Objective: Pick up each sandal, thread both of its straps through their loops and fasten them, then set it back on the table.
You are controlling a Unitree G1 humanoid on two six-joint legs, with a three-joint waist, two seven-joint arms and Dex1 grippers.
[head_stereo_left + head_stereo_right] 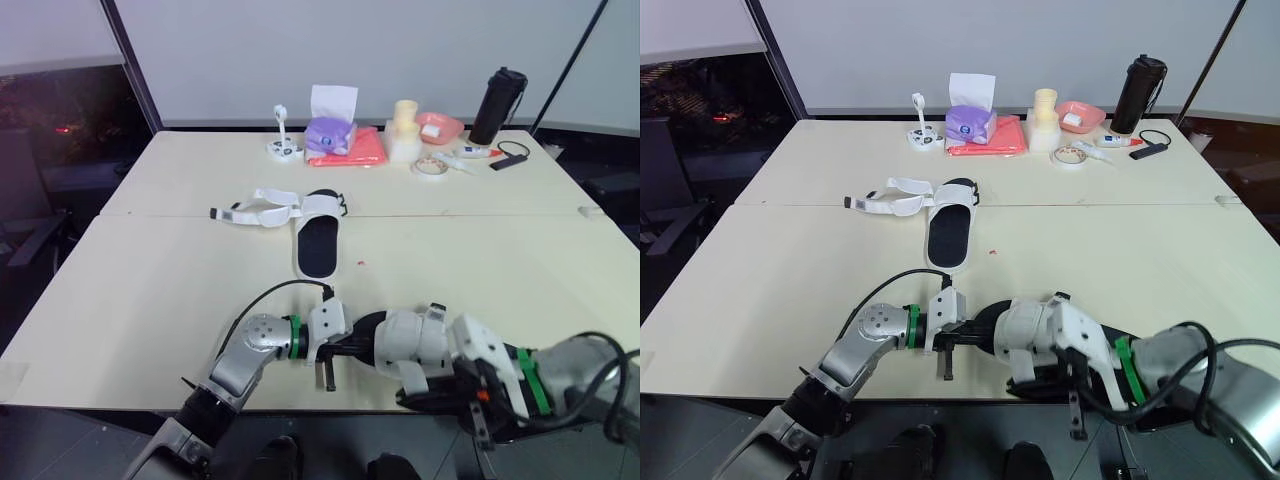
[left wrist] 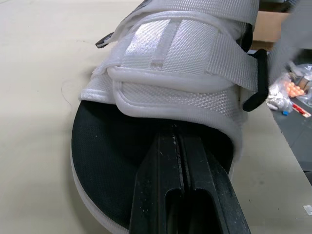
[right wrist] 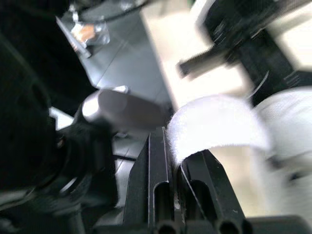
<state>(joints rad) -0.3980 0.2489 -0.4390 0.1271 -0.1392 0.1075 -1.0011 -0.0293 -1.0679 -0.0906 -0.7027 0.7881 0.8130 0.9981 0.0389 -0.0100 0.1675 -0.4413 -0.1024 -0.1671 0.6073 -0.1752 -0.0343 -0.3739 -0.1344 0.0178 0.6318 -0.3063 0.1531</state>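
Observation:
One white sandal with a black insole lies flat at the table's middle, its undone straps trailing to the left. The second sandal is just inside the table's front edge between both grippers. My left gripper is shut on nothing, resting on top of its black insole, just below the white woven straps. On the sandal's other side, my right gripper is shut on the end of a white strap, pulled away from the shoe.
Along the far edge stand a purple tissue box, an orange cloth, cream cups, a pink bowl, a tape roll and a black bottle. A seam joins two tabletops.

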